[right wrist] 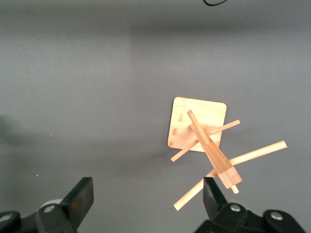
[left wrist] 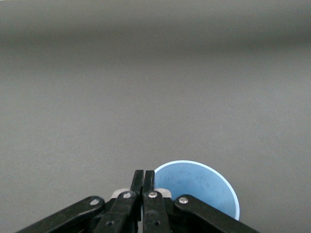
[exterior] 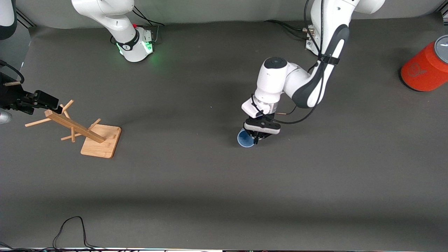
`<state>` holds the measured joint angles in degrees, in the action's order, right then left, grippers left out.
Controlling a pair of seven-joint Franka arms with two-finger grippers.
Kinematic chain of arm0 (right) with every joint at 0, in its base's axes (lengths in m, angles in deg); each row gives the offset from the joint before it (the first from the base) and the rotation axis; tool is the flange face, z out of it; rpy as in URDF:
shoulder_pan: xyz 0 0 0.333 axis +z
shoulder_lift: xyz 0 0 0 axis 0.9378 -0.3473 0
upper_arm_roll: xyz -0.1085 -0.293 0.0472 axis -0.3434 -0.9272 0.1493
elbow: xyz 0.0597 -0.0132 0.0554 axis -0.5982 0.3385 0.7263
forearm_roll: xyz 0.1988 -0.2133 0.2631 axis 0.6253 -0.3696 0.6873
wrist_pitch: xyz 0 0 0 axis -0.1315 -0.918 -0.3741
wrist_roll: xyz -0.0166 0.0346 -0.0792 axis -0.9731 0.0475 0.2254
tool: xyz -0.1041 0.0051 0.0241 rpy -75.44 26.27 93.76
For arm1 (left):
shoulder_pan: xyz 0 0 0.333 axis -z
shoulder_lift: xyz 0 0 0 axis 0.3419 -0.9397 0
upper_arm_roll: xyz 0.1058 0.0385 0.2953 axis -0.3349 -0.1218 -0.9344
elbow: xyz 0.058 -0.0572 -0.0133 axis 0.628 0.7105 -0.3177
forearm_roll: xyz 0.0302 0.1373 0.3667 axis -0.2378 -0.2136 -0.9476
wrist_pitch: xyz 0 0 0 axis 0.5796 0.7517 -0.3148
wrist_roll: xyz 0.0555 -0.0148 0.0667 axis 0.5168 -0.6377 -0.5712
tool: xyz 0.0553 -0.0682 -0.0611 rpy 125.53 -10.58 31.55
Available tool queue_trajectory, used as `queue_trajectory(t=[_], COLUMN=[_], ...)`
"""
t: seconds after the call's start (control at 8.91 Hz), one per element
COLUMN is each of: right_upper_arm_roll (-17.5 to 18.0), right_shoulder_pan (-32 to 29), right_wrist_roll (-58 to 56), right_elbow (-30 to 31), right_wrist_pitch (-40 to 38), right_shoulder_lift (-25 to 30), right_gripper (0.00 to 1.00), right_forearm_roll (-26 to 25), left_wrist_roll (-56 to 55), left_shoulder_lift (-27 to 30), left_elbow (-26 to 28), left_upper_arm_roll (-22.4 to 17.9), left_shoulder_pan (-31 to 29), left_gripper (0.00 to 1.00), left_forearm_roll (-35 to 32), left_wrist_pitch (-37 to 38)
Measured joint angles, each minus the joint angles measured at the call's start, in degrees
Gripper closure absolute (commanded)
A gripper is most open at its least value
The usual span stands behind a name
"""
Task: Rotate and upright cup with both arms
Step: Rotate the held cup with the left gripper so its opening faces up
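Note:
The pale blue cup [exterior: 245, 138] is upright with its mouth up, at the middle of the table. My left gripper [exterior: 258, 137] reaches down from above onto the part of the rim toward the left arm's end. In the left wrist view its fingers [left wrist: 138, 180] are pressed together at the cup's [left wrist: 199, 187] rim, pinching the thin wall. I cannot tell whether the cup touches the table. My right gripper [exterior: 47, 101] is open and empty, up over the wooden rack at the right arm's end; its fingers [right wrist: 83, 191] are spread wide.
A wooden peg rack [exterior: 84, 131] on a square base stands at the right arm's end, also in the right wrist view [right wrist: 204, 138]. A large orange-red cylinder [exterior: 425, 66] with a grey top lies at the left arm's end. A black cable [exterior: 70, 229] lies at the table's near edge.

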<state>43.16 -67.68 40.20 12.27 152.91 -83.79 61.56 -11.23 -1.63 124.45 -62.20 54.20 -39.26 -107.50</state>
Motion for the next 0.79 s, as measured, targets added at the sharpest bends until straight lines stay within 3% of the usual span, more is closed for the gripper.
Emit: queue_trajectory(t=[0.34, 0.79], right_upper_arm_roll=[0.00, 0.00], right_shoulder_pan=[0.00, 0.00], right_wrist_roll=[0.00, 0.00], right_elbow=[0.02, 0.02], right_wrist_pitch=[-0.02, -0.02], right_shoulder_lift=[-0.19, -0.36], right_gripper=[0.00, 0.00], right_forearm_roll=[0.00, 0.00], left_wrist_roll=[-20.61, -45.01], left_shoulder_lift=[0.00, -0.19], left_elbow=[0.84, 1.53], left_upper_arm_roll=[0.03, 0.22], left_shoulder_pan=[0.08, 1.59], left_gripper=[1.00, 1.00], left_forearm_roll=[-18.34, -36.46], left_wrist_pitch=[-0.01, -0.02])
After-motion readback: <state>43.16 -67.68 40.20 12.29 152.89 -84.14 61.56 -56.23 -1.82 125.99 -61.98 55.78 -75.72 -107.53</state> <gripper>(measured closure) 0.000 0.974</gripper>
